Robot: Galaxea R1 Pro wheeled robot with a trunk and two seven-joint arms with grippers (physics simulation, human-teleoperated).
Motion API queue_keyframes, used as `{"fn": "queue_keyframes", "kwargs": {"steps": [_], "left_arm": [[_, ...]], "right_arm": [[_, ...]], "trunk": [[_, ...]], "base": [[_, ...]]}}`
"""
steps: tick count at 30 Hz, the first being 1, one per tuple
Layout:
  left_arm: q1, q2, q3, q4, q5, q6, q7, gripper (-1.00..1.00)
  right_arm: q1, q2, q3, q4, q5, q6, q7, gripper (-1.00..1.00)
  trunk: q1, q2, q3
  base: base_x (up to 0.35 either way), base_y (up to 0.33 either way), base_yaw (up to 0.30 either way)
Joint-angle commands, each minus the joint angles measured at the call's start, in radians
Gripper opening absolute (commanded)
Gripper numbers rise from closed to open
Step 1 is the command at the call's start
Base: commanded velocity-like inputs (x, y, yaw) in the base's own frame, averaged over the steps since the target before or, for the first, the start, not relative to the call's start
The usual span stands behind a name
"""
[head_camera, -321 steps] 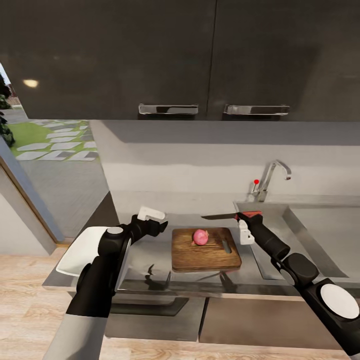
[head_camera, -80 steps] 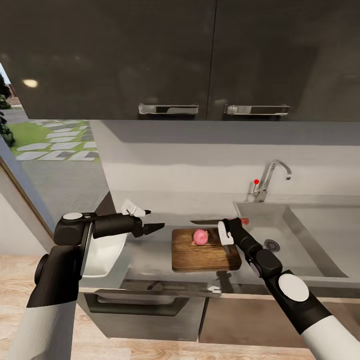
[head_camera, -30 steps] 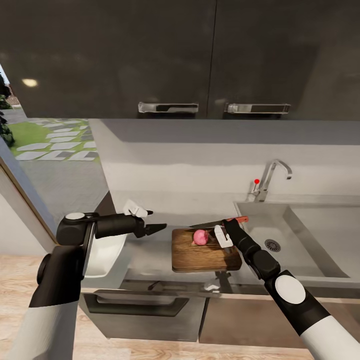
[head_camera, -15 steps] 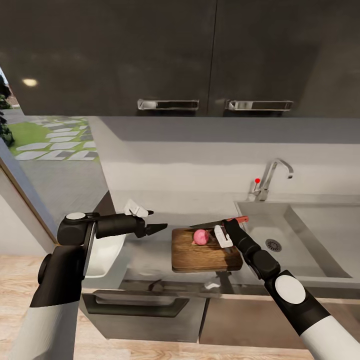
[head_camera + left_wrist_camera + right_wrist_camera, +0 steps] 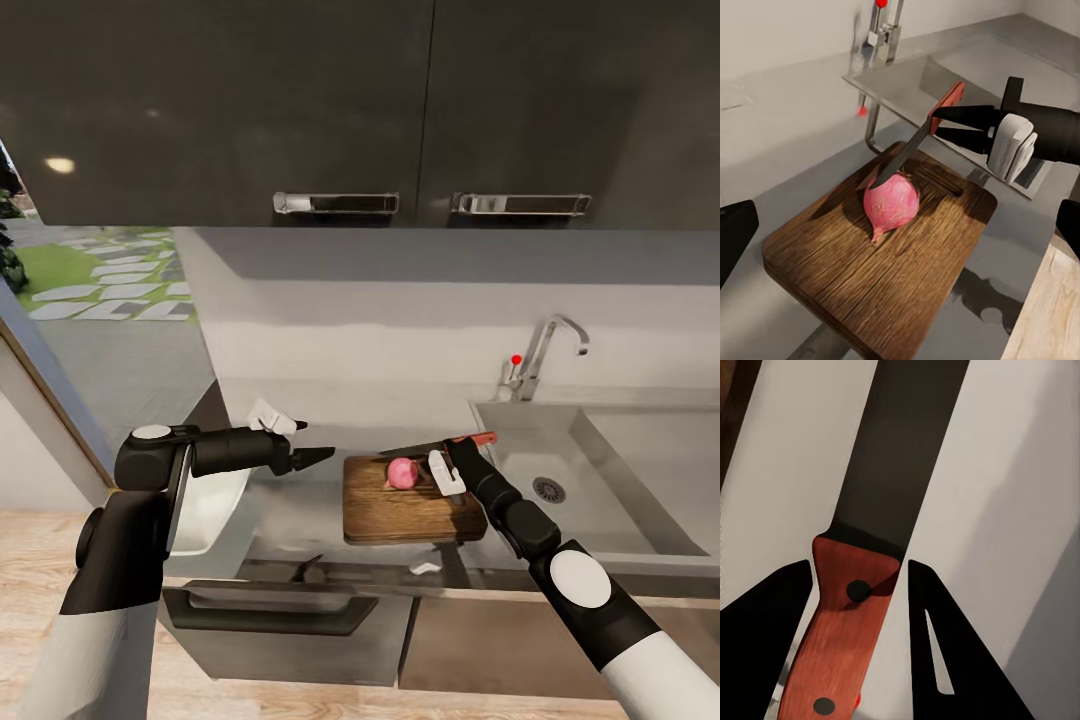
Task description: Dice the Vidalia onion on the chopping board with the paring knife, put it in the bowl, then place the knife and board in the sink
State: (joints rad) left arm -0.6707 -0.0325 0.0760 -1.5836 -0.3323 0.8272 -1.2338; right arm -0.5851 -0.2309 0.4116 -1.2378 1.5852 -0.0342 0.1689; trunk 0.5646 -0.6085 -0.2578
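The Vidalia onion (image 5: 402,473) sits on the chopping board (image 5: 410,515), toward the board's far edge, root tip pointing at the near-left corner in the left wrist view (image 5: 891,204). The chopping board lies on the countertop (image 5: 300,510) just left of the sink (image 5: 600,490), its right edge close to the basin rim.

The right gripper (image 5: 452,452) is clamped on the red handle of the paring knife (image 5: 430,444), 2 dark fingers (image 5: 937,652) pressing either side of the handle (image 5: 844,630). The dark blade (image 5: 904,154) slopes down from the gripper and its tip hovers just past the top of the onion.

The left gripper (image 5: 312,455) hangs above the countertop left of the board, holding nothing, its fingers spread wide at the sides of the left wrist view. The white bowl (image 5: 205,510) rests at the countertop's left end, partly hidden by the left arm.
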Motion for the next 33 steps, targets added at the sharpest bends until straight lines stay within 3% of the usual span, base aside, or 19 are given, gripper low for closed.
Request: {"fn": "queue_keyframes", "kwargs": {"steps": [1, 5, 33], "left_arm": [[-0.001, -0.001, 0.002, -0.001, -0.010, 0.009, -0.010, 1.00], [-0.001, -0.001, 0.002, -0.001, -0.009, 0.009, -0.010, 1.00], [-0.001, -0.001, 0.002, -0.001, -0.010, 0.009, -0.010, 1.00]], "right_arm": [[-0.001, -0.001, 0.001, -0.002, 0.010, -0.003, 0.001, -1.00], [-0.001, -0.001, 0.001, -0.002, 0.010, -0.003, 0.001, -1.00], [-0.001, -0.001, 0.001, -0.002, 0.010, -0.004, 0.001, -1.00]], "trunk": [[0.004, -0.008, -0.005], [0.020, -0.036, -0.017], [0.031, -0.057, -0.027]], "base": [[0.000, 0.000, 0.000], [0.000, 0.000, 0.000], [0.000, 0.000, 0.000]]}}
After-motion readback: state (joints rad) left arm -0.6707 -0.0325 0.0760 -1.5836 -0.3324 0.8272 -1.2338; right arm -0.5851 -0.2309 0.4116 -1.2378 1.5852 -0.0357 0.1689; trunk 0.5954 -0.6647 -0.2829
